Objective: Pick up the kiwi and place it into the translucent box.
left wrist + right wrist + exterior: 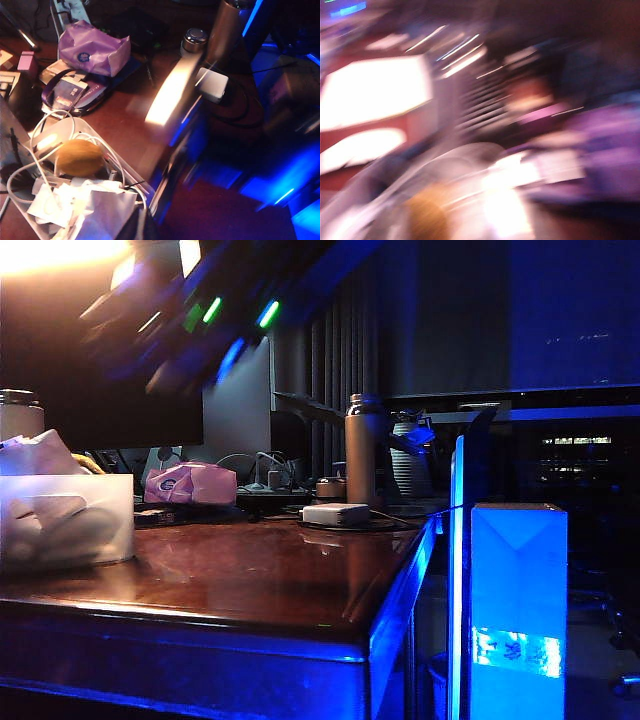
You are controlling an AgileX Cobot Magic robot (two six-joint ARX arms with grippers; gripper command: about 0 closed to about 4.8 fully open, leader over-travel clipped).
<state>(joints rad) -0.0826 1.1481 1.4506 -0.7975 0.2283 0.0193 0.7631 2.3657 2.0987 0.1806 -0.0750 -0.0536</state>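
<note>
Item: kiwi (80, 157). Small, egg-shaped, dull tawny skin, matte and faintly fuzzy. It lies inside the translucent box (120, 530), resting on white cables and crumpled white wrappers, free of any grip.

Item: translucent box. Frosted whitish plastic, rectangular, thin walls with pale shapes showing through. It stands at the left end of the table (300, 580), a glossy dark reddish-brown top with a blue-lit edge.

Item: pink-and-white packet (190, 483). Soft, crinkled film, lying behind the box.

Item: white adapter (336, 513). Flat, rectangular, smooth, near the far edge, with a cord trailing off it.

Item: metal bottle (360, 450). Tall, cylindrical, brushed finish, standing just behind the adapter.

Item: blue carton (518, 610). Tall, square-sided, glowing, beside the table's right end.

Item: my right gripper. Its arm (190, 310) is a dark smear with green and blue lights high above the box in the exterior view; my wrist view is all blur, with perhaps the kiwi as a brown patch low down. Its fingers stand about half open, but I cannot tell whether they carry anything.

Item: my left gripper. Its closed fingertips show dark at the bottom edge of its wrist view; its camera looks down on the box from above.
</note>
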